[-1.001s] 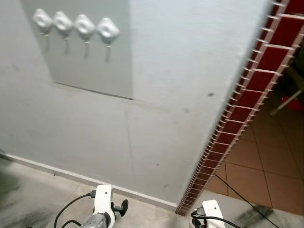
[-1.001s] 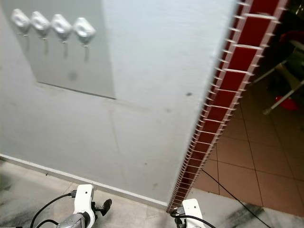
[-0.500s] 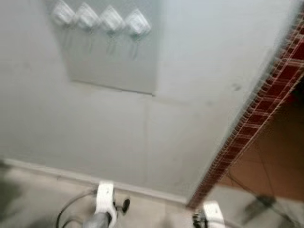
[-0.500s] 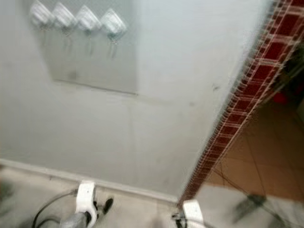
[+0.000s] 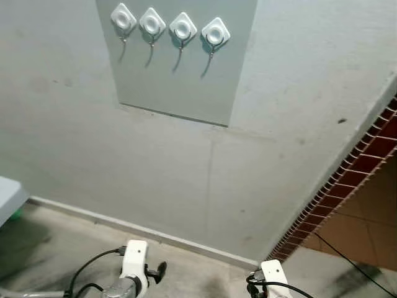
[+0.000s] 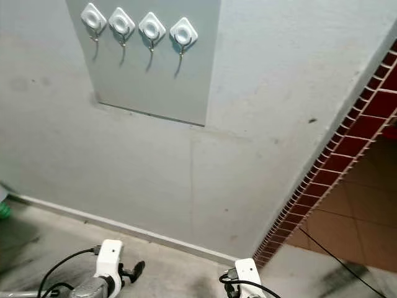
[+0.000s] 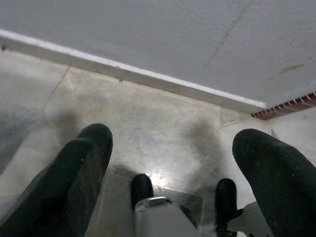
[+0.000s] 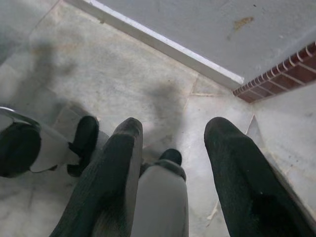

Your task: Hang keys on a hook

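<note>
Grey wall being faced, hooks (image 5: 167, 28) high above both grippers; left gripper (image 7: 173, 163) and right gripper (image 8: 173, 148) being held spread, nothing grasped. Risk: no keys being carried, so hanging likely failing.

Left arm (image 5: 127, 278): white wrist housing, boxy with rounded corners, one small dark dot on its face; silver-grey segment below it. Black cable loops out of the housing's side. Small black knobbed fitting juts from the other side.

Right arm (image 5: 273, 276): matching white housing, dark dot, coiled black cable at its base.

Left claw (image 7: 173, 168): two thick, matte black, round-tipped fingers. Right claw (image 8: 173, 143): same black fingers, faintly speckled surface.
</note>
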